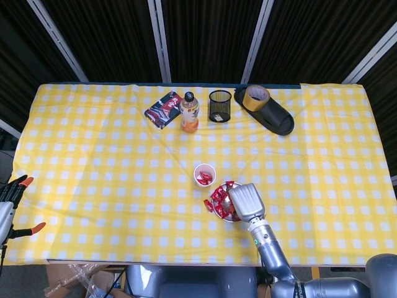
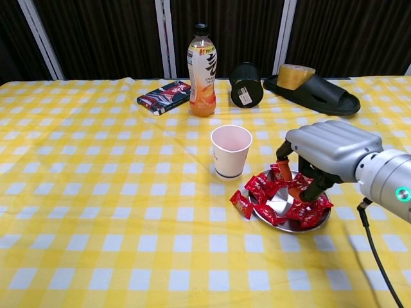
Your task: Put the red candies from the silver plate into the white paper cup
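Note:
The white paper cup point(image 2: 231, 151) stands mid-table, and the head view shows red candies inside the cup point(image 1: 205, 176). Just right of it lies the silver plate point(image 2: 281, 204) with several red candies point(image 2: 262, 188); one candy point(image 2: 241, 205) lies off its left rim on the cloth. My right hand point(image 2: 329, 151) hovers over the plate's right half, fingers pointing down, and seems to pinch a red candy point(image 2: 298, 183) between thumb and a finger. In the head view the right hand point(image 1: 245, 201) covers much of the plate point(image 1: 224, 212). My left hand point(image 1: 11, 194) hangs off the table's left edge, fingers apart, holding nothing.
At the back stand an orange drink bottle point(image 2: 202, 70), a black mesh pen holder point(image 2: 246, 83), a dark snack packet point(image 2: 164, 97) and a black slipper point(image 2: 321, 96) carrying a tape roll point(image 2: 295, 76). Yellow checked cloth covers the table.

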Motion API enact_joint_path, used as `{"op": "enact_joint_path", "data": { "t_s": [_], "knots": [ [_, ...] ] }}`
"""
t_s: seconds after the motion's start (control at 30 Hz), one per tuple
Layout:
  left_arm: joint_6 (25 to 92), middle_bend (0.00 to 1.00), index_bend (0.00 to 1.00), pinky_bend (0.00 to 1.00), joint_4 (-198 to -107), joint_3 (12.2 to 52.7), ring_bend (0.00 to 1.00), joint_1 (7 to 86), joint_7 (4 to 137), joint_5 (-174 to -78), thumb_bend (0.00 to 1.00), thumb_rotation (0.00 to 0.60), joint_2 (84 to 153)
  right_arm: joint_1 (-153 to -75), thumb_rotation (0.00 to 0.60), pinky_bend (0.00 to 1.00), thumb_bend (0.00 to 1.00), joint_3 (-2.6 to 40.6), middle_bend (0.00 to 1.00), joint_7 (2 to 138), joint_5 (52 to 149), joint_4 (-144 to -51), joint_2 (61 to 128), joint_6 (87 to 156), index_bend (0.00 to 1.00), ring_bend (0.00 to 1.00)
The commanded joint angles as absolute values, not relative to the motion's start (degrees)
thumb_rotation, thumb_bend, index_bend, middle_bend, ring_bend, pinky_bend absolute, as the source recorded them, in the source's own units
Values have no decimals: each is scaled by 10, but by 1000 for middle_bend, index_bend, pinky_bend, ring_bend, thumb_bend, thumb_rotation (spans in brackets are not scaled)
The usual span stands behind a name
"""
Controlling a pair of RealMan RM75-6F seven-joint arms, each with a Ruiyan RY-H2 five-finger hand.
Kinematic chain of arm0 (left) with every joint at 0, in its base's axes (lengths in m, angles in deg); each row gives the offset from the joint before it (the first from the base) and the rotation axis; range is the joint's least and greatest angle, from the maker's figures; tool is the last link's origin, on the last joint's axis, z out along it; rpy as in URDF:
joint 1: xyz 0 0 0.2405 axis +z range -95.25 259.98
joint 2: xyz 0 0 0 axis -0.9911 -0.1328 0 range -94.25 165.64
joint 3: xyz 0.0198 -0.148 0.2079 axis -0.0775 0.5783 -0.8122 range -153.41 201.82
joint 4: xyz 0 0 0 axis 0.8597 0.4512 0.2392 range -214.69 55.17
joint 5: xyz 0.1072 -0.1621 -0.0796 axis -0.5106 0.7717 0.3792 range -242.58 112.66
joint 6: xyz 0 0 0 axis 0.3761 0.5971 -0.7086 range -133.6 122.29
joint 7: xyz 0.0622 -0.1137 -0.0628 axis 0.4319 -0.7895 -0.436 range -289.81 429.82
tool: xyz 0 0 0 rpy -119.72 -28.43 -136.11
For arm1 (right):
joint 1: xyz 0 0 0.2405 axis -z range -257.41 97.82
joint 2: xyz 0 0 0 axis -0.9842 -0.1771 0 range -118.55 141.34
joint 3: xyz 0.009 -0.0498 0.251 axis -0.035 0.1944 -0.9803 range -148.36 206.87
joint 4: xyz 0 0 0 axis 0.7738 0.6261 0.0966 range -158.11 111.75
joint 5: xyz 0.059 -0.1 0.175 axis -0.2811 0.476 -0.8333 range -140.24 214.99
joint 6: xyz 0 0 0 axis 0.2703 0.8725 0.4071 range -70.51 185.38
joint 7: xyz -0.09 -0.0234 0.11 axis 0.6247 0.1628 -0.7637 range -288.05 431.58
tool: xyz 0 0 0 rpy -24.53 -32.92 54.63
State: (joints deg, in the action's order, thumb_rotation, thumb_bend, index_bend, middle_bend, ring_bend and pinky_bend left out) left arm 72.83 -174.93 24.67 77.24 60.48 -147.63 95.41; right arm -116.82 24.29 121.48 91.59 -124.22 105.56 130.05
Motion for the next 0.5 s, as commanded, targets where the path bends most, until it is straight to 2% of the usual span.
{"op": "enact_joint_path", "data": {
  "t_s": [0.03, 0.27, 0.5],
  "knots": [
    [728, 0, 0, 0, -1750, 247, 0, 772, 605, -1476, 16, 600, 954, -1164, 600, 953, 451, 241, 973, 1210, 926, -1257, 1044, 1308, 595, 1000],
    [728, 0, 0, 0, -1753, 245, 0, 772, 608, -1481, 17, 600, 953, -1171, 600, 953, 451, 218, 973, 1204, 933, -1279, 1034, 1311, 595, 1000],
    [719, 0, 0, 0, -1751, 246, 0, 768, 600, -1476, 16, 600, 952, -1204, 600, 953, 452, 167, 973, 1207, 914, -1270, 1047, 1296, 595, 1000]
  ]
}}
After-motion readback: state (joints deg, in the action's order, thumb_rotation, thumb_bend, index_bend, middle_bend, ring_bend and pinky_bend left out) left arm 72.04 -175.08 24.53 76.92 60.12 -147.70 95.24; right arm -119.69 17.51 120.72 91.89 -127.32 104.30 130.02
